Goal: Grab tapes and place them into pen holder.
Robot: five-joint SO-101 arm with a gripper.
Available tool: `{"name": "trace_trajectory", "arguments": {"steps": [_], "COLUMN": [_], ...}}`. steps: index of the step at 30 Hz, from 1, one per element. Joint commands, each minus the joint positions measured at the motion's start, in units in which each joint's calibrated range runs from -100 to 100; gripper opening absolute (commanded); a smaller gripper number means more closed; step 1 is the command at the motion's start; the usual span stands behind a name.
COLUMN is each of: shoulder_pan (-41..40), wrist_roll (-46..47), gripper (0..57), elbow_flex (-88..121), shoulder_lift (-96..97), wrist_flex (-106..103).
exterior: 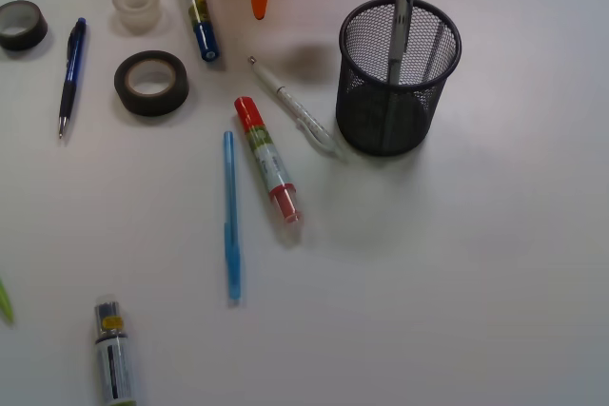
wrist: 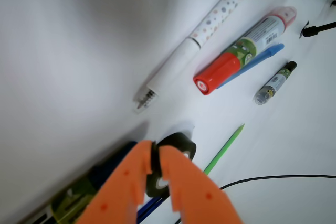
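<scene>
Surface: a plain white tabletop (exterior: 495,263), matte, softly shadowed; I see nothing of the room beyond it.

Task items, front view:
- Pen holder (exterior: 398,77), black wire mesh, upright at right of centre, with a dark pen (exterior: 400,30) standing inside.
- Black tape roll (exterior: 151,83), lying flat at left of centre, pale core.
- Second black tape roll (exterior: 21,25), flat at the far left edge.
- Translucent whitish tape roll (exterior: 136,6), flat near the top left, between the two black rolls.
None of the three rolls is in the holder.

Other items:
- White dotted pen (exterior: 295,106), clip end just beside the holder's base.
- Red-capped glue stick (exterior: 266,160); its label carries print I cannot read.
- Light blue pen (exterior: 231,216), beside the glue stick.
- Dark blue pen (exterior: 71,73), left.
- Blue-capped stick (exterior: 198,7), top; label unreadable.
- Small grey-labelled tube (exterior: 113,356), bottom left; writing illegible.
- Green pen (wrist: 224,149), partly in view at the far left edge; a black cable (wrist: 273,178), wrist view only.

Gripper (wrist: 155,153): orange, above the table; my wrist view shows the jaws drawn narrow, tips nearly meeting, nothing between them, with a black roll beyond the tips.
</scene>
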Motion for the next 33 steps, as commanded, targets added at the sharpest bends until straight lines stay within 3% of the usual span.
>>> {"name": "trace_trajectory", "arguments": {"steps": [1,13,22,26,33], "shoulder_pan": [-0.02,0.5,18.6,25.03,30.34], "wrist_roll": [-3.96,-4.15,-10.55,-11.53,-21.25], "gripper": [32.2,32.8,32.8,32.8,32.4], "elbow_flex": [-1.32,-1.95,-27.95,-47.42,-81.12], "shoulder_lift": [-0.46,-0.46,4.3,28.52,76.8], "wrist_flex": [-3.19,-4.06,5.74,6.79,20.52]}}
